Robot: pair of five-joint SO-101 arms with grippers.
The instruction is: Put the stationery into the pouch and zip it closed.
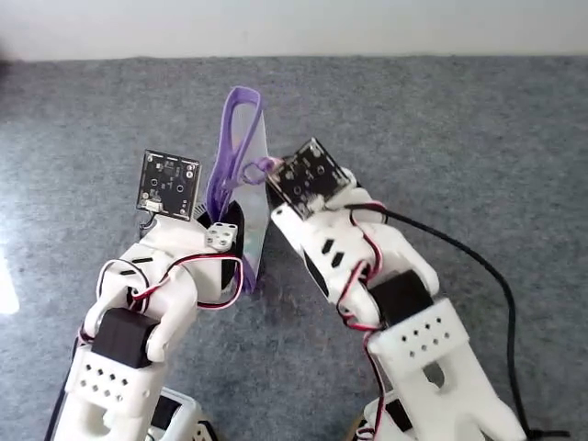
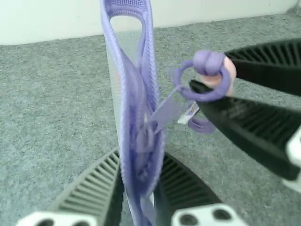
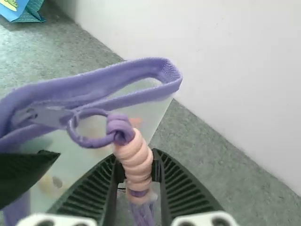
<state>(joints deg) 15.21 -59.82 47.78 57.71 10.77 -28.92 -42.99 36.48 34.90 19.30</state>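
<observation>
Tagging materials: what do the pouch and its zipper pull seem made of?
Pouch: frosted translucent plastic, contents showing faintly through; woven purple fabric zipper band. Cord loop: knotted purple string. Pink charm: ribbed, matte, possibly rubber or wound cord.

Pouch half covered, contents unclear
From above, the left arm (image 1: 156,285) covers the lower pouch (image 1: 223,152); shapes inside (image 3: 51,181) blur behind its cloudy wall; the zip pull (image 3: 134,143) ends hidden within the right gripper (image 3: 136,160).
</observation>
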